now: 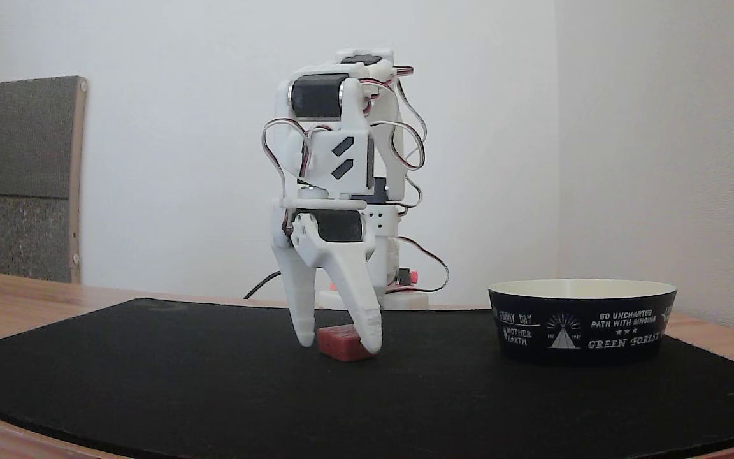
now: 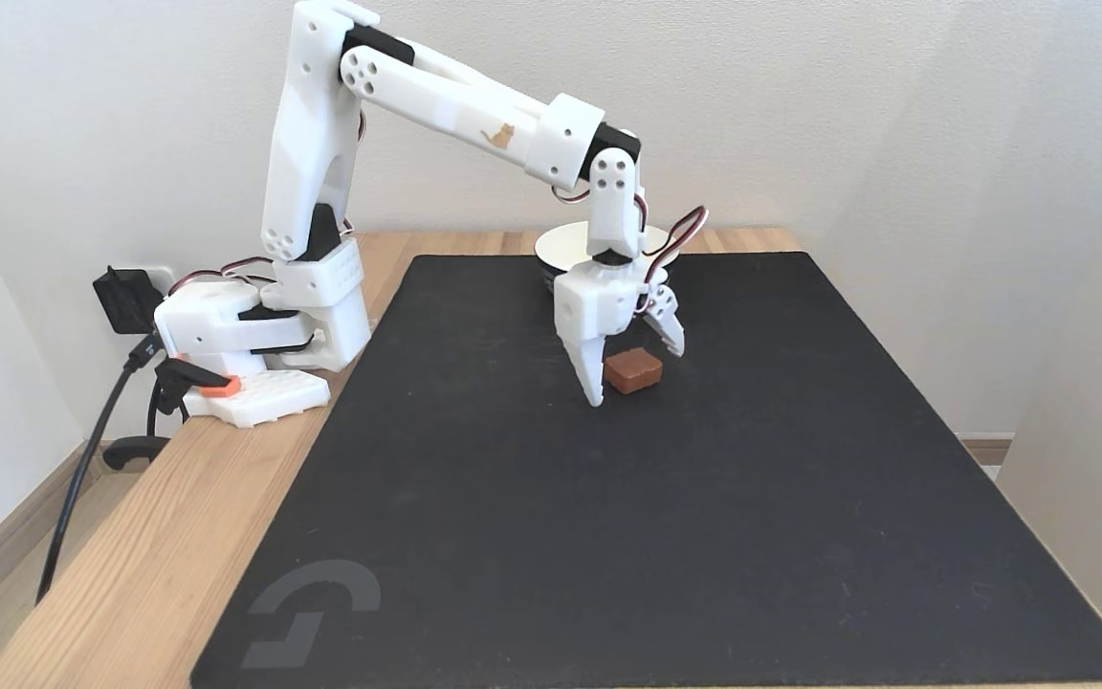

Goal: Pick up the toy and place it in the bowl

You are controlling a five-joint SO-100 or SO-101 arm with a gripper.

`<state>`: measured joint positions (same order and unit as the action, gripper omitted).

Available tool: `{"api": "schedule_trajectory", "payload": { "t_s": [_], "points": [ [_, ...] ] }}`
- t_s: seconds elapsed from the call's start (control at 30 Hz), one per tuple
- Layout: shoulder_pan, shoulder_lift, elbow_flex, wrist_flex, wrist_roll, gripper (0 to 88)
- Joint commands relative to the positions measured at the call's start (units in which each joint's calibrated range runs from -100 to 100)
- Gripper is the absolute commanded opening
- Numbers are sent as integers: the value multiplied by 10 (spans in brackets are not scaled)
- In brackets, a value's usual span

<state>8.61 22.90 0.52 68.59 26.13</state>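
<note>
Red toy between open fingers

One toy (image 1: 340, 342) lies on the black mat (image 2: 608, 536) covering the wooden desk (image 2: 159, 517). One hand (image 1: 339, 338), spread open, straddles it without gripping. One bowl (image 1: 580, 322) stands well apart, at right in a fixed view.

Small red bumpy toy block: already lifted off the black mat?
No. The small red bumpy toy block rests flat on the black mat, with the open white claw straddling it.
</note>
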Motion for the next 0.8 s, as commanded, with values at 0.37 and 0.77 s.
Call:
{"api": "schedule_trajectory", "payload": {
  "t_s": [0.37, 0.77],
  "points": [
    [-11, 6, -13, -9, -4, 122],
    [-47, -59, -14, -45, -98, 79]
  ]
}}
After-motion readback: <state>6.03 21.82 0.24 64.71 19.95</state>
